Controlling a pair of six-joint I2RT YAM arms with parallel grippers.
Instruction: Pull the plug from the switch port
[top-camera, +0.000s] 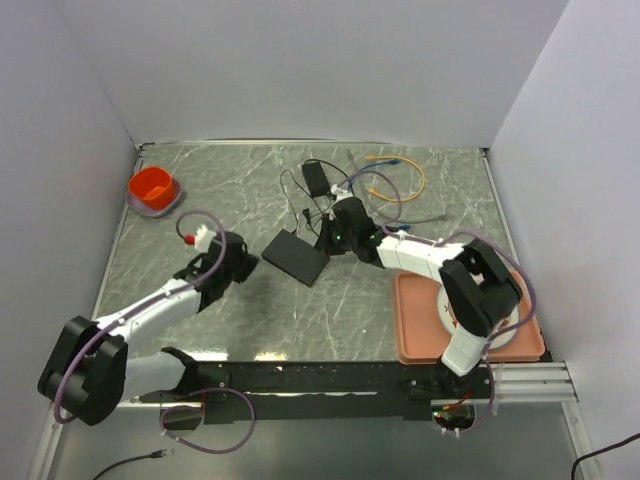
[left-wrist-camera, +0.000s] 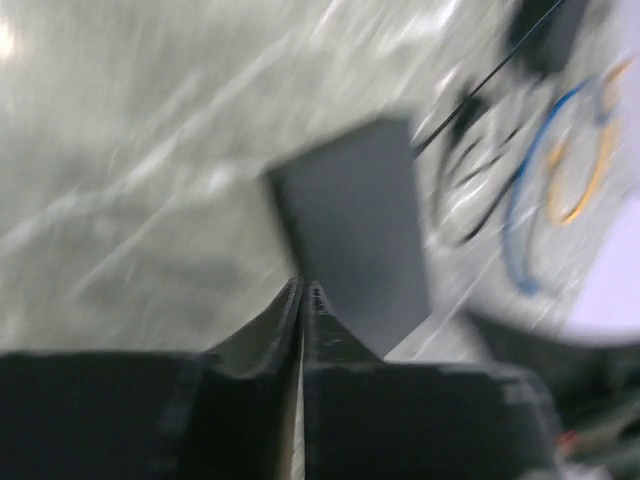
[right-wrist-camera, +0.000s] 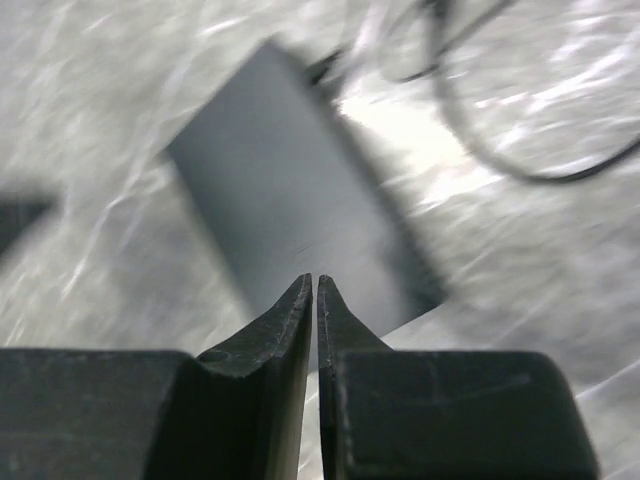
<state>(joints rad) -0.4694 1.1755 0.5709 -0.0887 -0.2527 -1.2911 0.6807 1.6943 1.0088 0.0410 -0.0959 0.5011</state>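
- the flat black switch box (top-camera: 295, 257) is lying on the marbled table (top-camera: 230, 190), near the middle and turned at an angle, between the two arms.
- the left pincer (top-camera: 252, 263) is hovering just beside the box's left end; in the left wrist view its fingers (left-wrist-camera: 288, 310) are pressing together with nothing between them, pointing at the box (left-wrist-camera: 350, 230).
- the right pincer (top-camera: 323, 243) is sitting at the box's long edge on the far right side; in the right wrist view it (right-wrist-camera: 314, 285) is showing only a hairline slit between its fingers and is gripping nothing, hanging over the near end of the box (right-wrist-camera: 290, 190).
- a dark shape that may be the plug (right-wrist-camera: 325, 68) is sitting at that long edge near the far corner, where the switch port would be facing; the blur is making it impossible to tell whether it is seated in the port.
- a thin black lead (left-wrist-camera: 500, 68) is running away from that corner toward the small adapter brick (top-camera: 316, 178) farther back.
- an orange bowl (top-camera: 153, 186) is resting at the far left, yellow and blue cables (top-camera: 398, 172) are looping at the far right, and a pink tray (top-camera: 410, 340) is lying under the right arm.
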